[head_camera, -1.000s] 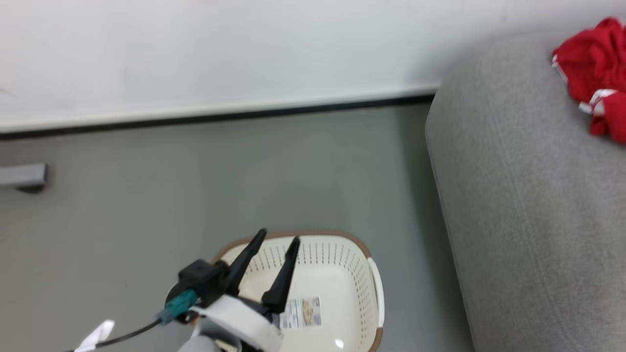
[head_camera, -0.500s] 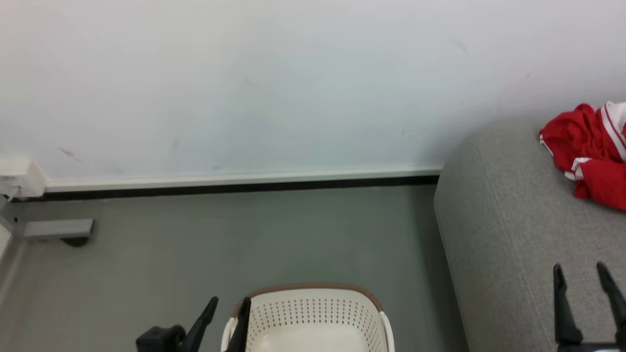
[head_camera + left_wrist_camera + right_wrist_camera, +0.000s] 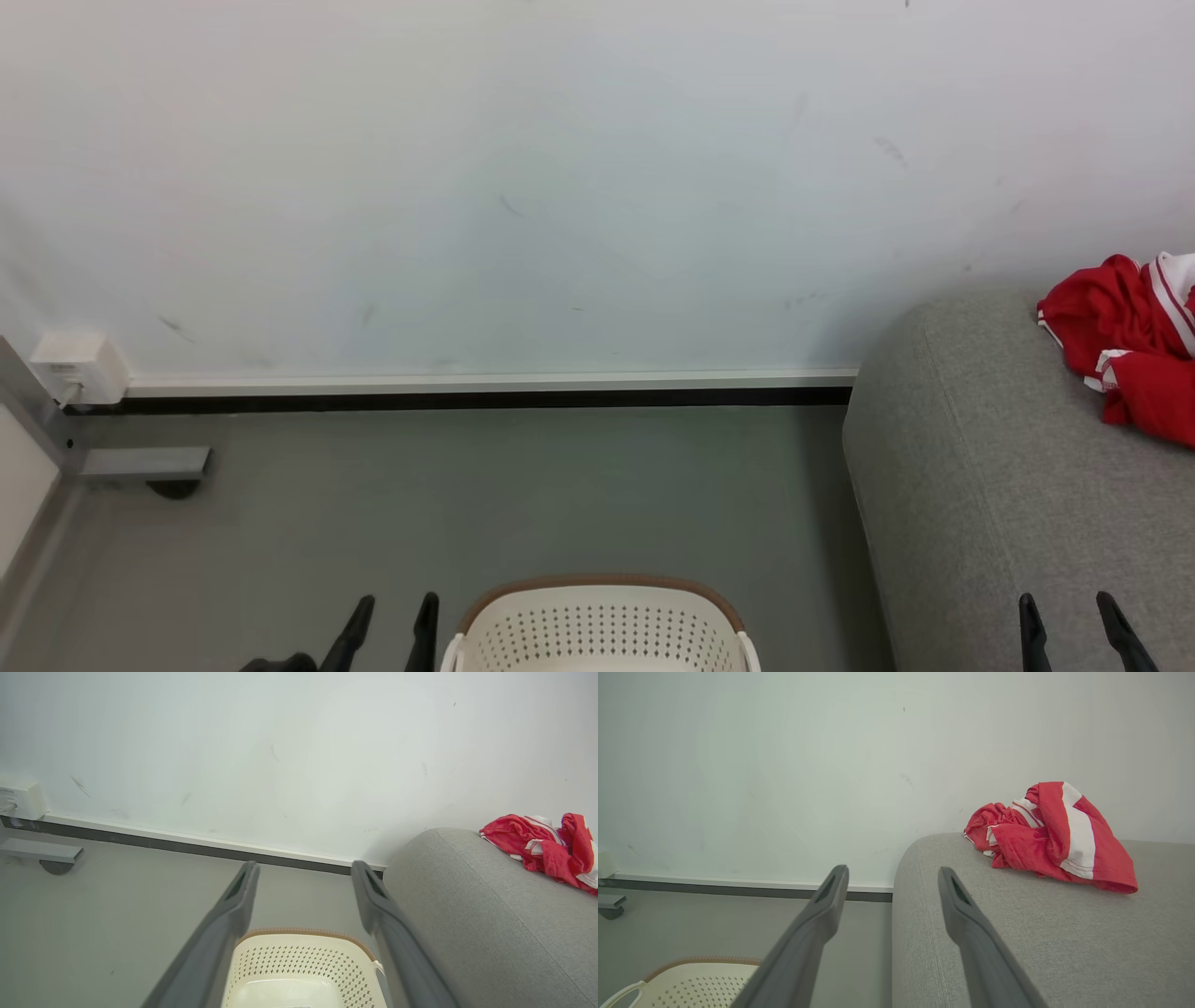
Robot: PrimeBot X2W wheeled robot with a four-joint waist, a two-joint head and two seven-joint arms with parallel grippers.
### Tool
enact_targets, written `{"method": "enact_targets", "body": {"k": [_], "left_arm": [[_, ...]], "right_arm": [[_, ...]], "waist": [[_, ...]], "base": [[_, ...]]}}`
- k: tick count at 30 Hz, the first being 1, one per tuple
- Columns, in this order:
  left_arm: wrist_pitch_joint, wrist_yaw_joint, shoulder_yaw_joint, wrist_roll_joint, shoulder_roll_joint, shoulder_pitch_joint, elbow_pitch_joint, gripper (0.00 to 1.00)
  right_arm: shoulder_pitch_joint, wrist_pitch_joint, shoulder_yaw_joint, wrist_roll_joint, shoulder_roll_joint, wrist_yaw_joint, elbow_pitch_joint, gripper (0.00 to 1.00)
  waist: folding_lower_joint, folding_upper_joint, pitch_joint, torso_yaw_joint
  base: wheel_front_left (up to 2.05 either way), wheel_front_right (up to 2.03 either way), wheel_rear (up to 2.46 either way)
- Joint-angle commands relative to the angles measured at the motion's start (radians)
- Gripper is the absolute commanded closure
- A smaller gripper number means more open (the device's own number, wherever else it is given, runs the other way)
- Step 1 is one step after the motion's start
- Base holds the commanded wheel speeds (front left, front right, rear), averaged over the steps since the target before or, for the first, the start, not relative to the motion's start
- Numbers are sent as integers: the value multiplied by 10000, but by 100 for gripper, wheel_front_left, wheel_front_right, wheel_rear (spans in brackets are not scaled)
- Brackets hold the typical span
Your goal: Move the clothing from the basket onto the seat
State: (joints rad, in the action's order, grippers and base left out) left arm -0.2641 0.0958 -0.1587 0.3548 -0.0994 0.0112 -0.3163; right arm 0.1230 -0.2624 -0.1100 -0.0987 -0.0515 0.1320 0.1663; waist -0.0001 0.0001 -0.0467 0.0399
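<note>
home-like room; grey sofa seat (image 3: 990,523), laundry basket (image 3: 602,630)

Red clothing (image 3: 1045,844) with white stripes – light-grey seat (image 3: 1064,942) – cream basket (image 3: 597,635), rows of small holes, brown rim.

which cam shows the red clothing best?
Right wrist view: the whole red clothing lies in frame on the seat. Head view cuts it off at the right edge; left wrist view shows it small, at the right edge.
</note>
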Motion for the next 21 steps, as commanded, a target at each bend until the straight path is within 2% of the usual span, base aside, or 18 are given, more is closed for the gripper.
{"method": "enact_targets", "body": {"k": [1, 21], "left_arm": [[-2, 60, 123, -196, 49, 186, 5, 0], [-3, 240, 773, -816, 386, 256, -33, 0]], "right_arm": [[126, -30, -15, -53, 7, -27, 79, 0], [194, -31, 216, -290, 9, -27, 337, 0]], "waist": [[1, -1, -28, 20], [1, -1, -38, -27]], "base": [[0, 0, 0], [0, 0, 0]]}}
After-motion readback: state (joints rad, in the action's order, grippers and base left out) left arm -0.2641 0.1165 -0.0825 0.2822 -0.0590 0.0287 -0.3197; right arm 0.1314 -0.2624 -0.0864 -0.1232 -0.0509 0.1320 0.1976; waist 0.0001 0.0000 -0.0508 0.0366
